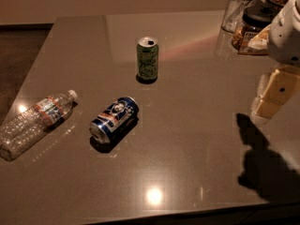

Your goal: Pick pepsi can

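The small blue aluminium pepsi can (114, 118) with white and red marks lies on its side on the shiny grey table (187, 172), left of the middle. A tall green can (147, 59) stands up behind it, a little apart. A clear plastic bottle (37, 121) lies on its side to the left, near the table's left edge. The robot's cream-coloured gripper (271, 97) hangs over the right side of the table, well apart from the pepsi can. I cannot tell if it is open or closed. Bare table lies between them. A clear glass cup (239, 8) and a dark-lidded jar (255, 25) sit at the far right corner.
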Controlling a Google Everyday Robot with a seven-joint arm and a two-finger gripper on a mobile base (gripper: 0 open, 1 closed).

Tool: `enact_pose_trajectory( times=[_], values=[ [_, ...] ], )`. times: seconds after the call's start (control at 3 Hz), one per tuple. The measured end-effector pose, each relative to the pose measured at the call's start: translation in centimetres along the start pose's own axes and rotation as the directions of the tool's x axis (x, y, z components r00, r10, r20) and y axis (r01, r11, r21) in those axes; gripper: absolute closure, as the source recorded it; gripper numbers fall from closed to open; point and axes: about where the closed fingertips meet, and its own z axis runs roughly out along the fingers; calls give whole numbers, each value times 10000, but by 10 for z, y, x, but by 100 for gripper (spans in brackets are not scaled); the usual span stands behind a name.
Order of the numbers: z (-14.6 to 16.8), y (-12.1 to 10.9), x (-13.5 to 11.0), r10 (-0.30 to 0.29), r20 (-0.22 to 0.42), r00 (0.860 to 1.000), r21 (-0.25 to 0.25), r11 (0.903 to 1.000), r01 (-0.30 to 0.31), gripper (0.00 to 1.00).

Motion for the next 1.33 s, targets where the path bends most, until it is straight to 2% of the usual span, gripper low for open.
enact_pose_trajectory(
  times=[0.33, 0.67, 1.0, 1.33],
  values=[
    [0, 0, 0, 0, 0, 10000, 0, 10000, 0, 0],
    [5, -4, -19, -704, 192, 9973, -290, 9971, 709, 0],
    [15, -8, -56, -1889, 760, 9790, -676, 9786, 1941, 0],
    [28, -5, -88, -2912, 1364, 9469, -990, 9470, 3055, 0]
  ],
)
